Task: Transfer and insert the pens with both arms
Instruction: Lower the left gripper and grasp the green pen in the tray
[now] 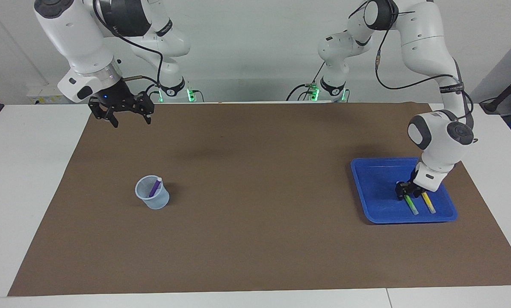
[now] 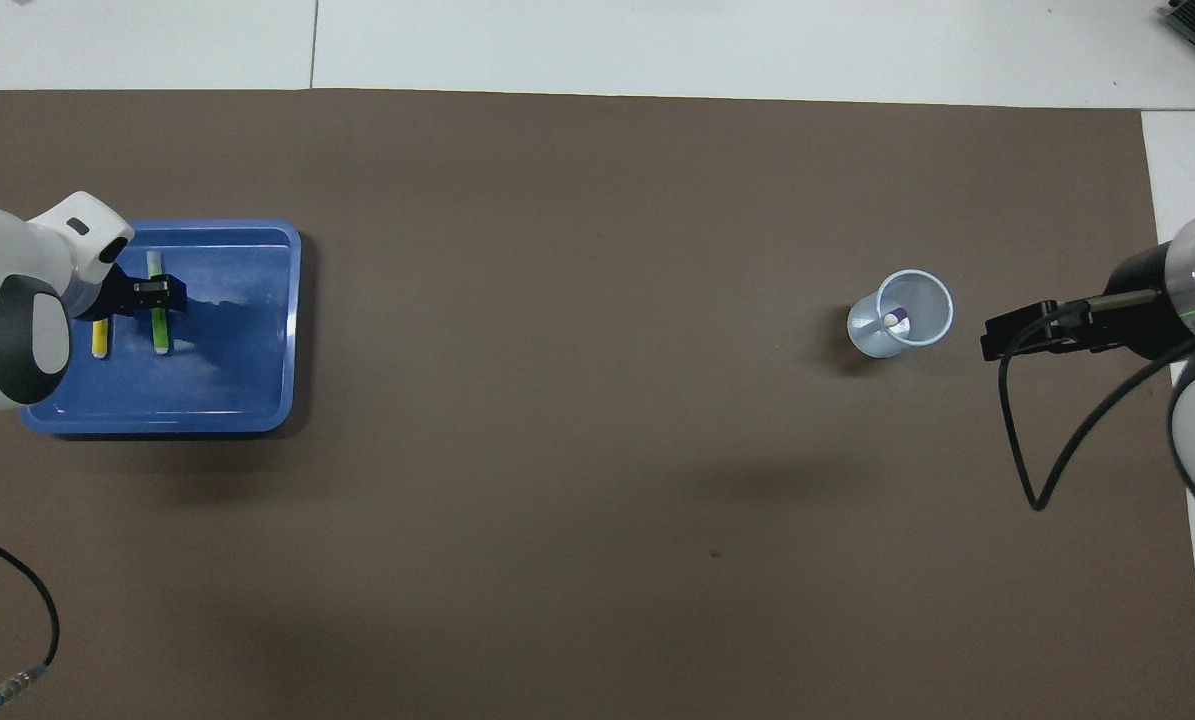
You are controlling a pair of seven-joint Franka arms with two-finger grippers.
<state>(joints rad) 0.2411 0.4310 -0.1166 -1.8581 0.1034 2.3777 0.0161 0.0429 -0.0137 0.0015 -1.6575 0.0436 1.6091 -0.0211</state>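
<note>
Left claw [image 1: 409, 190] is down inside the blue tray [image 1: 366, 179], planted right over the green pen [image 1: 411, 205], fingers straddling its middle; whether they have actually clamped on it I cannot tell. Just beside the claw, toward the tray's outer wall, lies the yellow pen [image 1: 429, 202], parallel to the green one and a little apart from it. Well away from this claw, at the right arm's end of the worktop, the purple pen [image 1: 155, 187] leans cap-up inside the clear cup [image 1: 152, 199]: one pen in, two left in the tray, by my reading.

Right claw [image 1: 128, 112] hangs high over the brown mat [image 1: 255, 239], fingers spread wide, holding nothing, waiting.

These pens look light, stiff and smooth-barrelled, so they should lift easily but could roll or swivel in a pinch. I'd take the green one across the barrel near its middle, so it stays level for a handover.

No brand, label or writing is readable on the pens, cup or tray.
</note>
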